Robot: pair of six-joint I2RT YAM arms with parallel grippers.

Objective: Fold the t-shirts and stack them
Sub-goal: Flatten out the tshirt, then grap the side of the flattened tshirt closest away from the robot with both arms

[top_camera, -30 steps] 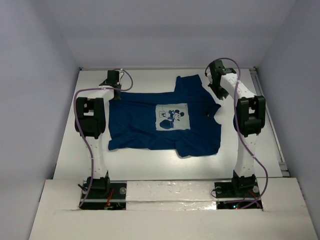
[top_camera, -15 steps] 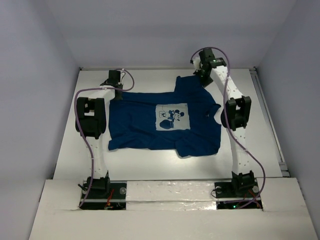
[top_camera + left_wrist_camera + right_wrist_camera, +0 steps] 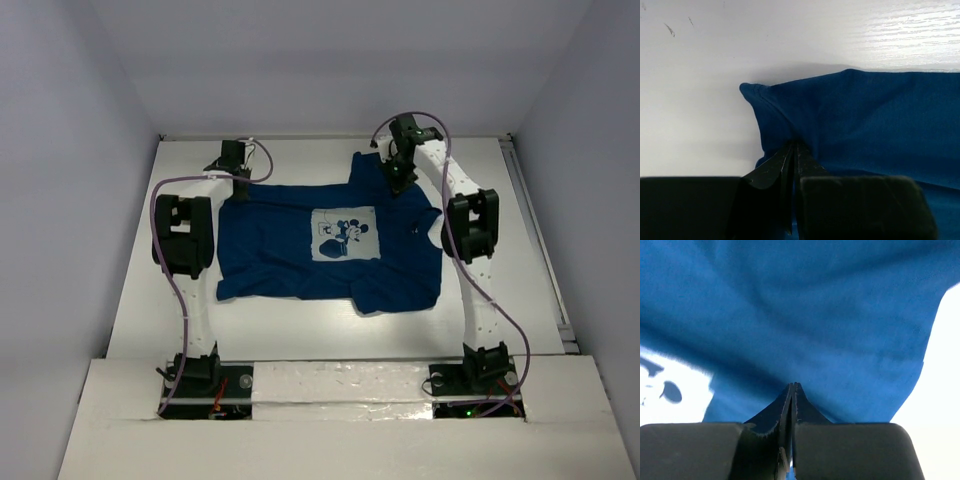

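We see the navy t-shirt [image 3: 290,265] lying chest-up and mostly flat on the white table [image 3: 300,335], with its whitish cartoon-mouse print [image 3: 343,233] near the middle of the cloth. The left arm [image 3: 181,235] rises from its base and bends at a raised elbow to the left of the print. It reaches forward so that its wrist points down at the cloth's corner, far to the left of and beyond the print. There the left tool [image 3: 237,183] is pinched tight on the t-shirt: in the left wrist view its dark fingers [image 3: 767,172] meet with a fold of the cloth's edge caught between them (the corner just past them sits a little puffed above the table). The right arm [image 3: 470,225] stands taller, its elbow to the right of the print, its forearm slanting inward and away, its wrist turned down. The right tool [image 3: 397,180] sits over the cloth beyond and slightly right of the print. Its fingers [image 3: 767,415] are pressed together with nothing between them, just above the blue fabric. An edge of the print shows at the left of that wrist view.
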